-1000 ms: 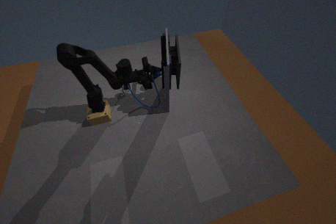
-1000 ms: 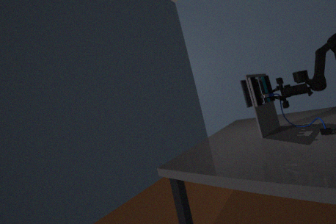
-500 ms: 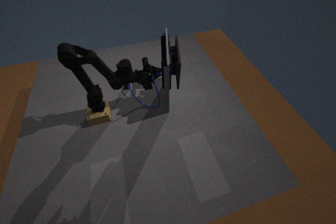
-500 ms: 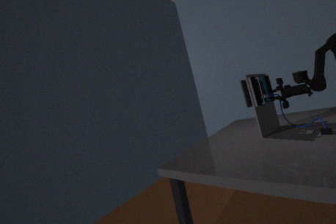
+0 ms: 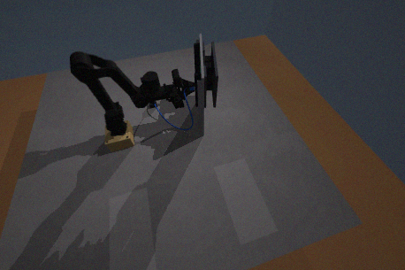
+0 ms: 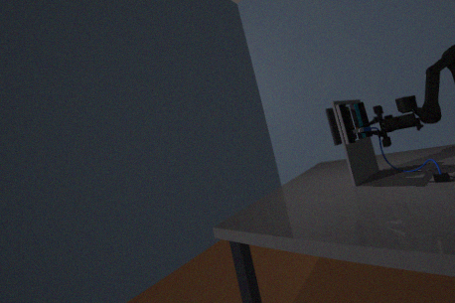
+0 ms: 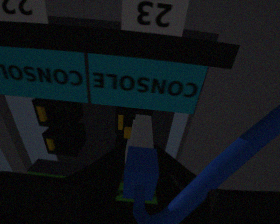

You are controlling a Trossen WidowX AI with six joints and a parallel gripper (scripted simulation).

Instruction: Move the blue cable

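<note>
Gripper [image 5: 191, 87] [image 6: 364, 131] [image 7: 139, 148] nearly closed, clamped on blue plug [image 7: 141, 167]. Wrist view: plug's clear nose at port under right-hand CONSOLE label [image 7: 146, 84], seating can't tell; blue cable [image 5: 179, 128] [image 6: 397, 168] [image 7: 231, 155] leaves toward 2 o'clock.

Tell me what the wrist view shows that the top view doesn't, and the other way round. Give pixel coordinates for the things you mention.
Only the wrist view: two teal labels reading CONSOLE [image 7: 148, 86] [image 7: 38, 72], upside down; white tags numbered 22 [image 7: 18, 10] and 23 [image 7: 153, 17]; yellow-marked black sockets [image 7: 66, 135] under the left label.

Only the top view: the black jointed arm [image 5: 103, 72], its yellow base block [image 5: 120, 143] and the grey table top [image 5: 301, 178].

Both: the blue cable [image 5: 192, 118] [image 7: 231, 155], and the black gripper at its plug end, though the wrist view shows that plug far more closely.
</note>
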